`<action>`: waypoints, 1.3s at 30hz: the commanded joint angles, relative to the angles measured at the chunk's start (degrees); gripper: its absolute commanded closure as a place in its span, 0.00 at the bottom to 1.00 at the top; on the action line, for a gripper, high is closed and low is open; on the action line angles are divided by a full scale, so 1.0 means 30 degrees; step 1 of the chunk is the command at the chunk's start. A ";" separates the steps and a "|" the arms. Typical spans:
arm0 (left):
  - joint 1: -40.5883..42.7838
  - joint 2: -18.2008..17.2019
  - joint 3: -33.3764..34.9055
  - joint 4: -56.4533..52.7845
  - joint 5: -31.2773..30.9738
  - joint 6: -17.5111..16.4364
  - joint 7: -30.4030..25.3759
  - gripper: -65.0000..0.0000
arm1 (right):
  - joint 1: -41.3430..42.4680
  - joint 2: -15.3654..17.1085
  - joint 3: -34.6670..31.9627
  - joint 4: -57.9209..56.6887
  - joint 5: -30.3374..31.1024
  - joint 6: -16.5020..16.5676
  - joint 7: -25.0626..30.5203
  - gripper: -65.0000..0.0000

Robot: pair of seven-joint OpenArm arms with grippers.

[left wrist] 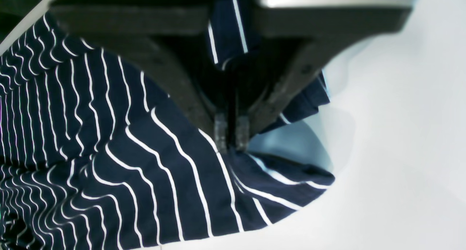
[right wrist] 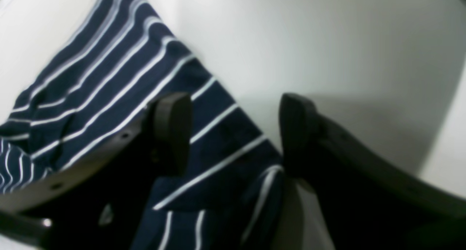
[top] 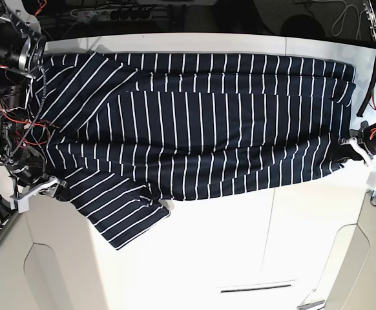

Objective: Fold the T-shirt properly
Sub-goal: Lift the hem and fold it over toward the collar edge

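A: Where does the soft dark navy T-shirt with thin white stripes lie?

B: Spread lengthwise across the white table.

A: And the fingers?

B: Left gripper pinches a hem fold; right gripper stands wide, over the cloth. Advisably regrasp, then lift both evenly.

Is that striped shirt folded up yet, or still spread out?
Mostly spread out. The T-shirt lies stretched wide across the white table; only its far long edge looks turned over, and a sleeve sticks out in front.
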 commanded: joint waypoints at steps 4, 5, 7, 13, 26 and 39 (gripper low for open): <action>-0.0328 -0.0525 -0.0168 0.0313 -0.0313 -0.0186 -0.0488 1.00 | 0.0444 0.0095 -0.0780 0.0211 0.0612 0.0495 0.0095 0.42; -0.0321 -0.0525 -0.0168 0.0313 -0.0262 -0.0186 -0.0488 1.00 | 0.0452 0.0044 -0.0911 0.0211 0.0794 0.0495 0.0080 0.42; -0.0321 -0.0525 -0.0168 0.0313 -0.0248 -0.0186 -0.0481 1.00 | 0.0459 -0.0095 -0.1093 0.0219 0.1224 0.0495 0.0080 0.42; -0.0321 -0.0525 -0.0168 0.0313 0.0240 -0.0186 -0.0481 1.00 | 0.0466 -0.0947 -0.1158 0.0262 0.1311 0.0517 -0.0481 0.76; -0.0364 -0.1508 -0.0175 0.2004 0.0138 -0.0186 -0.0022 1.00 | 0.0087 -0.1209 -0.1151 0.5887 0.4328 0.0750 -0.6929 1.00; 0.2302 -0.2535 -0.2157 0.4685 -0.1129 -0.0186 0.2506 1.00 | -0.6025 0.0321 -0.0772 1.6677 0.9755 0.0801 -1.0856 1.00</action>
